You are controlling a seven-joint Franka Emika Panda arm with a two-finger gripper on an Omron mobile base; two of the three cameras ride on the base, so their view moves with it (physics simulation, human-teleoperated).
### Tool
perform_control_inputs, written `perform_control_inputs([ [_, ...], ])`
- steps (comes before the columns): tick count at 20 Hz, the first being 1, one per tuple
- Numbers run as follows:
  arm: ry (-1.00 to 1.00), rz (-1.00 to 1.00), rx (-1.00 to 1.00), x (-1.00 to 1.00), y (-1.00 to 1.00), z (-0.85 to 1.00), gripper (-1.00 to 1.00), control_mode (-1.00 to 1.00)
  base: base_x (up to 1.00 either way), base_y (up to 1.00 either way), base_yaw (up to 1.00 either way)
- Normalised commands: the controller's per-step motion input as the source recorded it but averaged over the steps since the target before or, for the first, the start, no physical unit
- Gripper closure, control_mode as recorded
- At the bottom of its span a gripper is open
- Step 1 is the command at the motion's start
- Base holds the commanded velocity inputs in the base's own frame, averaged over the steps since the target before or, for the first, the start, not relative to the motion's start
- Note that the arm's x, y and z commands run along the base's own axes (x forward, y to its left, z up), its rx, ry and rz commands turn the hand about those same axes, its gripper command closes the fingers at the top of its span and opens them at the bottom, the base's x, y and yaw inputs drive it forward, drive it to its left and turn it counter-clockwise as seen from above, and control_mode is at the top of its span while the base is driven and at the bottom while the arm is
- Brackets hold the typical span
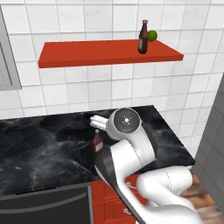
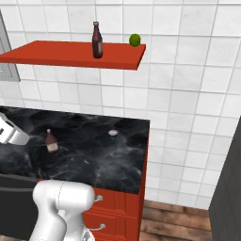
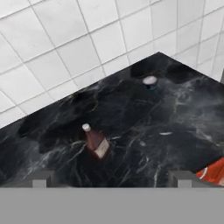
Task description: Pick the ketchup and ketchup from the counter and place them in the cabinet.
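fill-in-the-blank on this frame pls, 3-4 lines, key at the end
1. One ketchup bottle already stands on the red ____.
2. The other ketchup bottle stands on the black ____.
3. The ball on the shelf is ____ in colour.
4. The end effector is ____, holding nothing.

Missing words: shelf; counter; green; open

I count two ketchup bottles: one ketchup bottle on the shelf [image 1: 143, 38] upright on the single red shelf board [image 1: 87, 53], one ketchup bottle on the counter [image 3: 96, 141] standing on the one black marble counter [image 3: 175, 118]. One green ball [image 2: 135, 39] sits on that shelf, and one small pale-topped object [image 3: 150, 81] on the counter
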Motion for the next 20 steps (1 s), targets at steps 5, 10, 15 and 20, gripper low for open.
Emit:
perform_control_inputs([
  [5,0.11,-0.05,0.18,0.37,0.03,-0.32,-1.00,-1.00,0.00,0.00,0.00],
  [10,0.15,-0.02,0.14,0.31,0.01,-0.25,-1.00,-1.00,0.00,0.00,0.00],
  [15,0.13,0.00,0.07,0.15,0.03,-0.09,-1.00,-1.00,0.00,0.00,0.00],
  [20,0.10,0.00,0.03,0.06,0.02,-0.05,-1.00,-1.00,0.00,0.00,0.00],
])
